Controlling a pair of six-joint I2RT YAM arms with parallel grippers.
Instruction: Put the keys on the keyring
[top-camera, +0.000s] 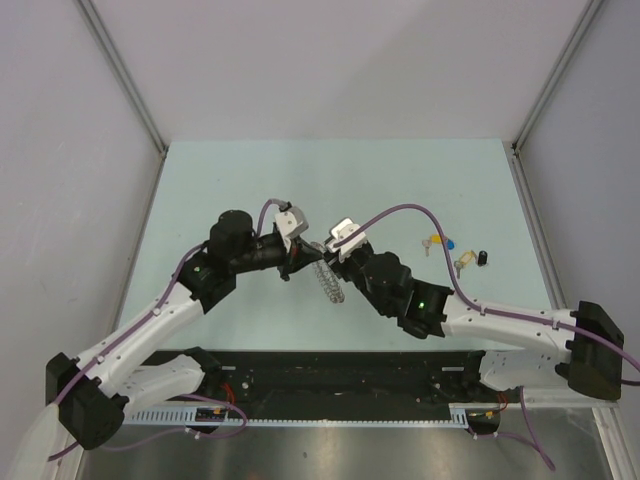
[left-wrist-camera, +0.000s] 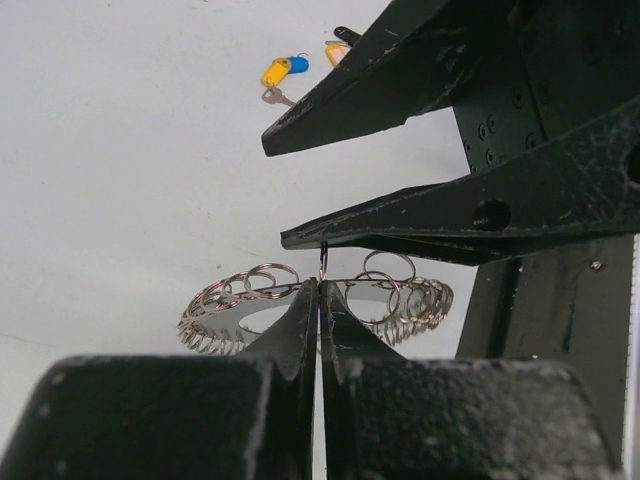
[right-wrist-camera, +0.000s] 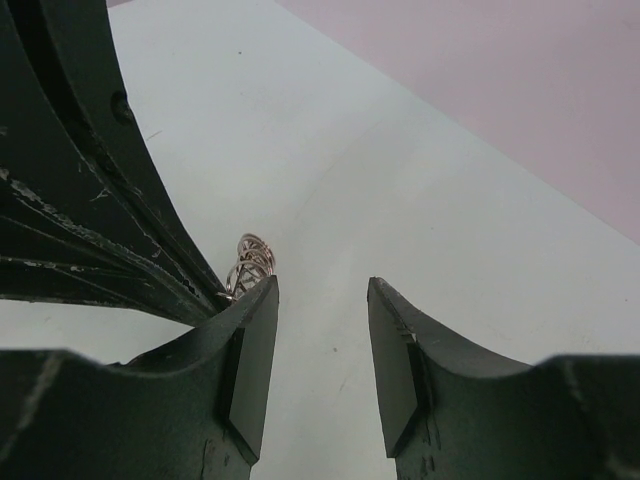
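Note:
The keyring (left-wrist-camera: 230, 310) is a large silvery coil-like ring with small split rings along it. My left gripper (left-wrist-camera: 320, 290) is shut on its rim and holds it flat in front of the camera. From above it shows edge-on (top-camera: 328, 280) between the two grippers. My right gripper (right-wrist-camera: 322, 290) is open and empty, its jaws just beyond the ring, which peeks out beside its left fingertip (right-wrist-camera: 250, 262). The keys lie on the table to the right: a yellow and a blue head together (top-camera: 437, 242), a pale one (top-camera: 465, 263) and a black one (top-camera: 483, 258).
The pale green table (top-camera: 250, 180) has grey walls on the left, back and right. The right gripper's fingers (left-wrist-camera: 400, 225) fill the upper right of the left wrist view. A black rail (top-camera: 340, 365) runs along the near edge.

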